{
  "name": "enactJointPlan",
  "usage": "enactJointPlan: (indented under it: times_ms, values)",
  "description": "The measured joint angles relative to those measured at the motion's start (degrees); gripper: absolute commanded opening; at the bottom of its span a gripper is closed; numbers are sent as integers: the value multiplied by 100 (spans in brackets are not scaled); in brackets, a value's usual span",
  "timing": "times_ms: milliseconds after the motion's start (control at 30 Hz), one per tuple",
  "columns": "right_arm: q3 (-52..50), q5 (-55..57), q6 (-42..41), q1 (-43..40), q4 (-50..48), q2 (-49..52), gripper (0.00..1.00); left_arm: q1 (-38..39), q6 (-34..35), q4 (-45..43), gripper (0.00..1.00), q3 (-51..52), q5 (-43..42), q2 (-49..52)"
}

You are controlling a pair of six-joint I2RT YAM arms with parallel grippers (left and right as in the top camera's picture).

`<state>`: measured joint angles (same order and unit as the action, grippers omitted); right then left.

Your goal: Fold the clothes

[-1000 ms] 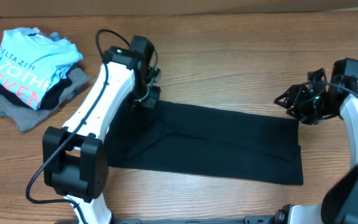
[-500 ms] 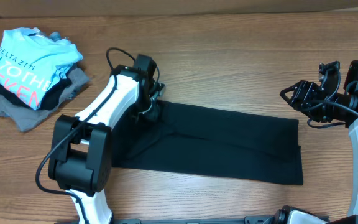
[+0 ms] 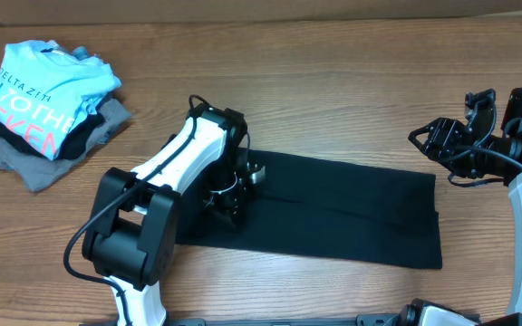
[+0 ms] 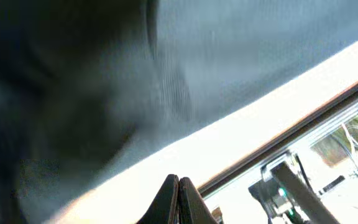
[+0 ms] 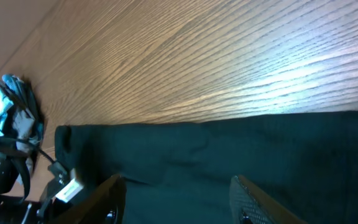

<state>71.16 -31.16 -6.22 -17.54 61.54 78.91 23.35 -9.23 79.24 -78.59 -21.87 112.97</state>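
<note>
The clothes, a black T-shirt (image 3: 352, 213), lie flat as a long band across the middle of the table. My left gripper (image 3: 236, 195) is low over the shirt's left part, its arm covering the fabric there. In the left wrist view this gripper (image 4: 179, 182) is shut, the fingertips pressed together with no cloth showing between them, and blurred dark fabric (image 4: 92, 81) fills the space beyond. My right gripper (image 3: 424, 143) hovers open just past the shirt's upper right corner. In the right wrist view this gripper (image 5: 179, 199) has its jaws wide apart above the shirt (image 5: 229, 149), holding nothing.
A pile of other garments sits at the far left, with a light blue lettered T-shirt (image 3: 43, 91) on top of a grey one (image 3: 34, 167). The table's front edge and frame (image 4: 303, 124) show in the left wrist view.
My left gripper has closed fully and moved from the shirt's upper left corner down and right, onto the shirt's left part. The right arm has risen slightly.
</note>
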Motion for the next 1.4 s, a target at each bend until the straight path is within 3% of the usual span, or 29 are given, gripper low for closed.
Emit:
enactJointPlan:
  times_ms: [233,367,500,667,867,1133,1400]
  values:
    - [0,0,4,0,0,0,57,-138,4,201,4,-697,105,0]
    - [0,2,0,0,0,0,57,-175,186,2,4,-984,669,0]
    - [0,2,0,0,-4,0,57,-175,332,-748,4,-885,1255,-2]
    - [0,2,4,0,11,0,57,-168,448,-1137,4,-188,1003,0]
    - [0,0,2,0,-39,0,57,42,461,-964,4,35,437,20]
    - [0,4,2,0,-44,0,57,350,485,-509,4,-9,374,20]
    - [0,2,0,0,-44,0,63,-420,590,-55,10,-951,610,31]
